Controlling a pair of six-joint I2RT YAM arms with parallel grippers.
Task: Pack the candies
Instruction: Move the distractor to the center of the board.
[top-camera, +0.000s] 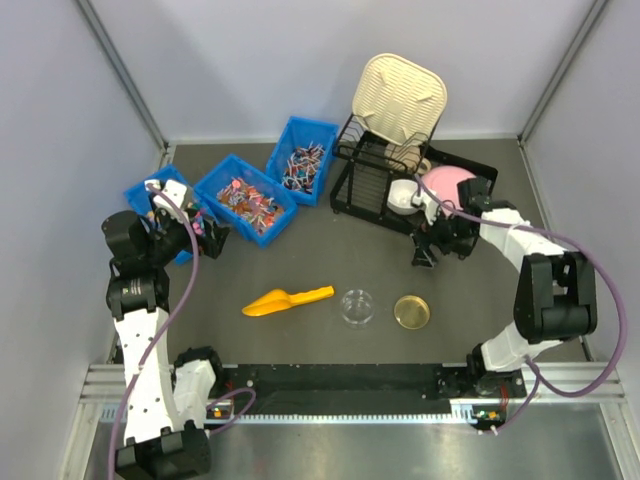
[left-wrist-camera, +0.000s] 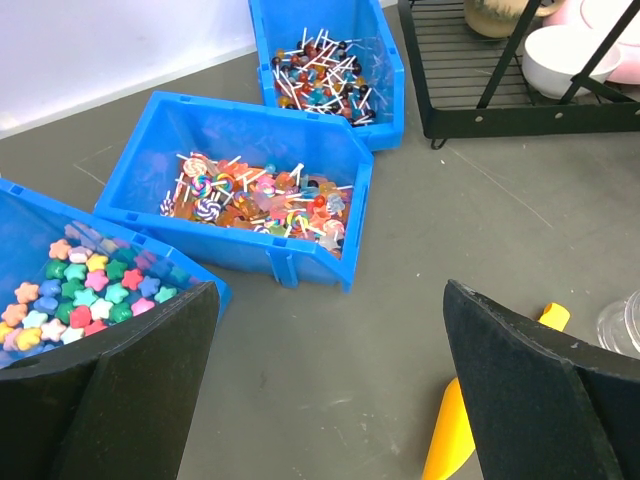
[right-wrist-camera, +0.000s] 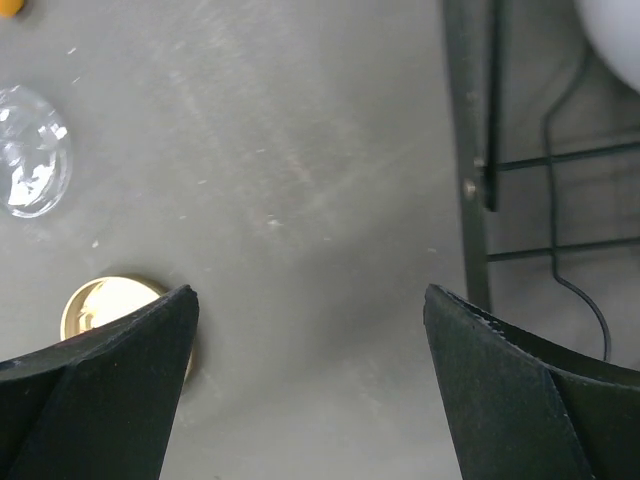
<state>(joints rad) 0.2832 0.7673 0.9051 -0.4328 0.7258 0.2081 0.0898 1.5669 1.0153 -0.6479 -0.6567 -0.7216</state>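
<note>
Blue bin (left-wrist-camera: 310, 265): the middle one of three, ahead of the left fingers (left-wrist-camera: 130, 390) and apart from them; it holds the candies (left-wrist-camera: 265, 198).
Look: tiny unwrapped pieces, many on white sticks, mostly orange, red and pink, heaped loose against the front wall.
Handling: probably very light, hard and slick, so they should slide and scatter rather than stay put. Pinching single pieces looks slow and unreliable.
Hold: better to take the scoop (left-wrist-camera: 455, 430) by its narrow handle and dig into the heap from the bin's low front.
Scoop place: on the table, partly hidden behind the finger on the view's right.
Left side: the left gripper (left-wrist-camera: 328, 300) has its fingers spread wide with nothing between them.
Right side: the right gripper (right-wrist-camera: 310, 292) is spread wide too and empty, over bare table.
Nearby right: gold lid (right-wrist-camera: 105, 300) just at one fingertip, clear dish (right-wrist-camera: 30, 165) further ahead, rack (right-wrist-camera: 470, 150) beside the other finger.
</note>
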